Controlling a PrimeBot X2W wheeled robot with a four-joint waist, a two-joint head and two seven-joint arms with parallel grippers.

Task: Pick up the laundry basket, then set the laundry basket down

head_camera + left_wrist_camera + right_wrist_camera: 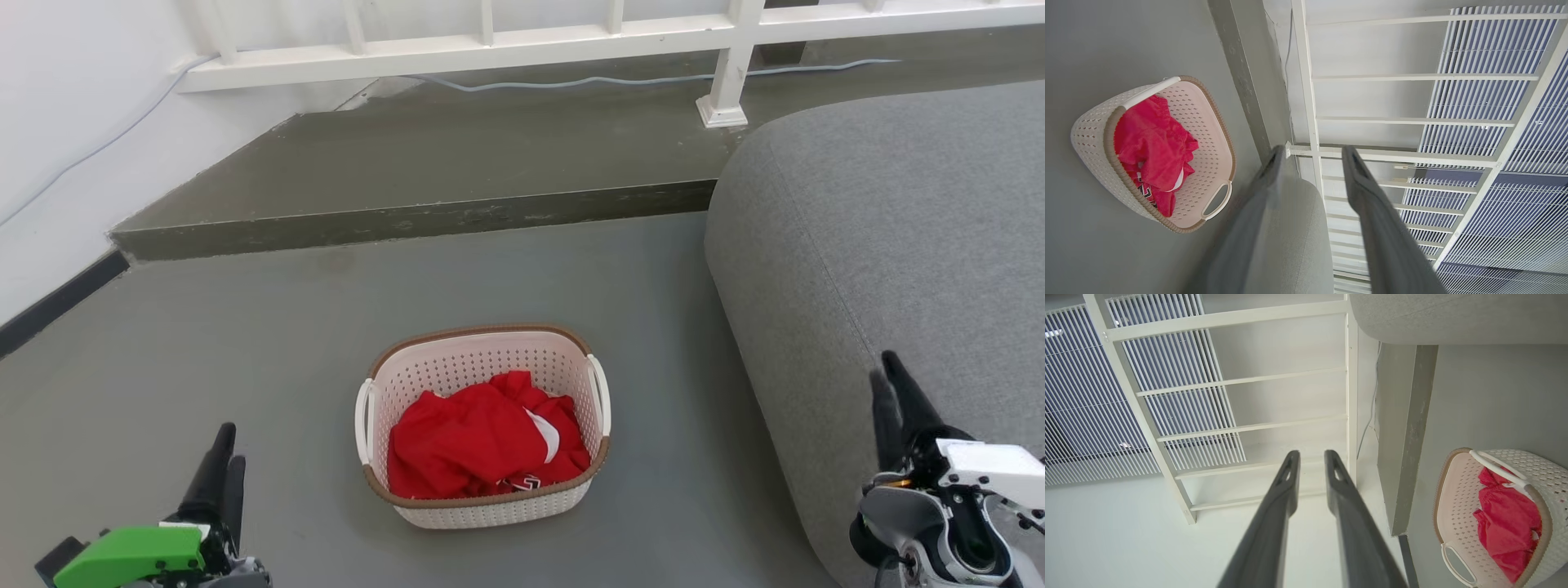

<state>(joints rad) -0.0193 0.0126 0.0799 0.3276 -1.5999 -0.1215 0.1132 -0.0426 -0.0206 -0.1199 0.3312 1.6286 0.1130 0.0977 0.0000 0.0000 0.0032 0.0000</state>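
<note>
On the floor, the laundry basket holds red clothing.

The laundry basket is cream-white, dotted with holes, its rim brown and woven-looking; the cloth is red; the floor grey.
</note>
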